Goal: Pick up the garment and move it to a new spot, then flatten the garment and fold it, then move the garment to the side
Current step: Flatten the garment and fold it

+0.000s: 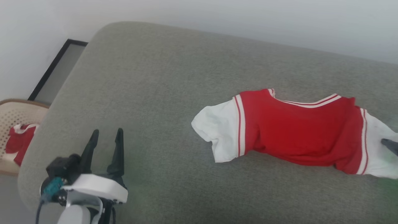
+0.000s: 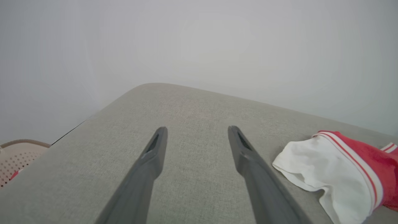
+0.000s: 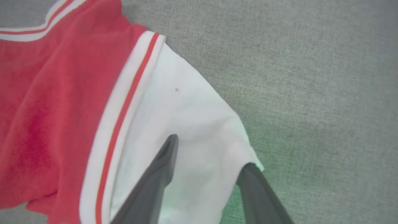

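The garment [image 1: 295,130] is a red T-shirt with white sleeves and striped trim. It lies crumpled lengthwise on the grey cushion [image 1: 155,77], right of centre. My left gripper [image 1: 107,132] hovers open over bare cushion at the lower left, well apart from the shirt. The left wrist view has its open fingers [image 2: 155,149] with the near white sleeve of the garment [image 2: 326,161] off to the right. My right gripper [image 3: 210,152] stands open over the far white sleeve of the garment [image 3: 174,102], one finger above the cloth and one at the sleeve's edge. One dark fingertip [image 1: 390,144] shows at the right edge.
A beige perforated basket [image 1: 18,112] holding red cloth stands off the cushion's left end. A black strip edges the grey floor at the foot of the pale wall behind it. The cushion's rounded edge runs down the left side.
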Motion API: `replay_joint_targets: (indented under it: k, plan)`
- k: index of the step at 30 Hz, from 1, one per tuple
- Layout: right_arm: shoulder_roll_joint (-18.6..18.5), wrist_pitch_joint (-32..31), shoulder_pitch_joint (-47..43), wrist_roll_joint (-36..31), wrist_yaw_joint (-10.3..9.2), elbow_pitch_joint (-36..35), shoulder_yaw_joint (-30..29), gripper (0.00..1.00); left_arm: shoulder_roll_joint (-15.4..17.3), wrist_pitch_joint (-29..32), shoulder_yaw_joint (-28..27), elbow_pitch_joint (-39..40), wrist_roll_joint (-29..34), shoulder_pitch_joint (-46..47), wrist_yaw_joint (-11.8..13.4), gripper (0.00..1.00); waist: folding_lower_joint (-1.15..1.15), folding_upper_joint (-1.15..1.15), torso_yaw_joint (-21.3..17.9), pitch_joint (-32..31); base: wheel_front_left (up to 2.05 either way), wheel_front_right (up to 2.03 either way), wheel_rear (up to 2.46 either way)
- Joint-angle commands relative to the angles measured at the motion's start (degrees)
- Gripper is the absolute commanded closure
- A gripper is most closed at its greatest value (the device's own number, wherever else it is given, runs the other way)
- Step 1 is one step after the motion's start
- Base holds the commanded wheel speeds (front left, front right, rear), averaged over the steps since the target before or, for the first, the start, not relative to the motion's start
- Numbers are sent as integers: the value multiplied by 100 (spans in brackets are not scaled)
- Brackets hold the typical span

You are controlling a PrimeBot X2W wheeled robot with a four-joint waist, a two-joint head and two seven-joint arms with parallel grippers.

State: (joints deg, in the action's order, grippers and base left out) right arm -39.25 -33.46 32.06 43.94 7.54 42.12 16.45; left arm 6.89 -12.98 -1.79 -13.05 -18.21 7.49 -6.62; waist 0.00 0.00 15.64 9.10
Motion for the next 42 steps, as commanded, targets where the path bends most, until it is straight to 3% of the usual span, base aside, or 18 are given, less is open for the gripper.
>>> replay_joint_targets:
  k: [1, 13, 22, 28, 35, 42]
  plan:
    - [23, 14, 32, 21, -10, 4, 26, 0, 21, 63, 28, 28, -90, 92, -24, 0, 0, 0, -76, -53, 0, 0, 0]
    - [246, 903, -63, 9, -9, -954, -10, 0, 720, 1263, 496, 438, -711, 574, -77, 0, 0, 0, -841, -330, 0, 0, 0]
    - [664, 1992, -437, -450, -9, -1943, -595, 0, 1164, 2449, 888, 525, -1301, 992, -82, 0, 0, 0, -1469, -335, 0, 0, 0]
    - [1113, 2537, -836, -887, -7, -2483, -1087, 0, 1343, 3558, 1072, 222, -1652, 1361, -78, 0, 0, 0, -1831, -266, 0, 0, 0]
    - [1693, 2516, -1307, -1180, -6, -2952, -1597, 0, 1507, 5070, 1409, -427, -1931, 1954, 15, 0, 0, 0, -2150, -111, 0, 0, 0]
    - [1970, 2347, -1543, -1308, -6, -3279, -1804, 0, 1600, 5955, 1661, -1164, -1844, 2433, 178, 0, 0, 0, -2355, 68, 0, 0, 0]
